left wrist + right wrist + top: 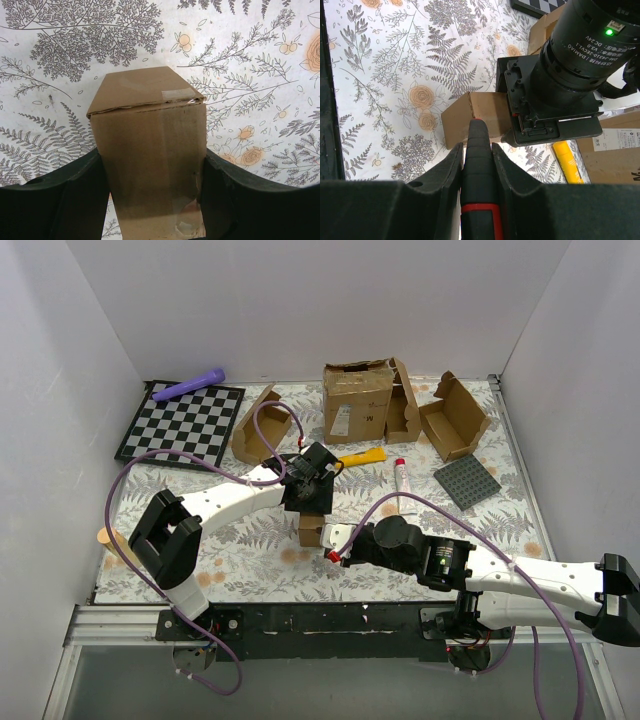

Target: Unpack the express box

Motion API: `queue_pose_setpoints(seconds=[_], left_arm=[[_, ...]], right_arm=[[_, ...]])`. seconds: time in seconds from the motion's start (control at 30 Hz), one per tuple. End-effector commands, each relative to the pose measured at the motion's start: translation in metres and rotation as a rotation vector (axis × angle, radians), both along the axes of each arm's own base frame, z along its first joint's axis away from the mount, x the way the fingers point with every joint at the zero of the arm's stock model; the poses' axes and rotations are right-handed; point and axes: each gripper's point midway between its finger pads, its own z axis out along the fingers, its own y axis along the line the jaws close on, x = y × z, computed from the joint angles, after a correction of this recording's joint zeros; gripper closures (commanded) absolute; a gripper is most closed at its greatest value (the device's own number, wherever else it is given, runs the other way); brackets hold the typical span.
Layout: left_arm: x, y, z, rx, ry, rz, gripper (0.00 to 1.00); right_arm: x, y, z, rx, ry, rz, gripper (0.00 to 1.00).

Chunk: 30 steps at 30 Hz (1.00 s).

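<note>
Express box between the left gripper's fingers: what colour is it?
Plain brown cardboard; the express box shows best in the left wrist view.

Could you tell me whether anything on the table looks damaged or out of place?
The large carton at the back looks battered, its top flaps crumpled and gaping. The express box in the left gripper seems intact, tape over its lid edge. The right gripper grips a black tool. Nothing looks spilled.
</note>
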Motion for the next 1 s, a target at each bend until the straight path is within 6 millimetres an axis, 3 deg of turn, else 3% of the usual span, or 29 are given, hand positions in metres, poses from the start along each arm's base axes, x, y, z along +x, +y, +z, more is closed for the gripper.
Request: queue_pose_setpoints(seconds=[0.0,0.97], left_arm=[[-0.008,0.025,-0.02,0.118,0.039,-0.018,1.0],[-0.007,0.027,-0.022,0.132,0.036,-0.02,1.0]], right_arm=[[0.018,-0.026,-0.009,-0.101,-0.05,-0.11,0.99],[0.018,-0.038,-0.013,-0.11,-0.057,-0.134,0.99]])
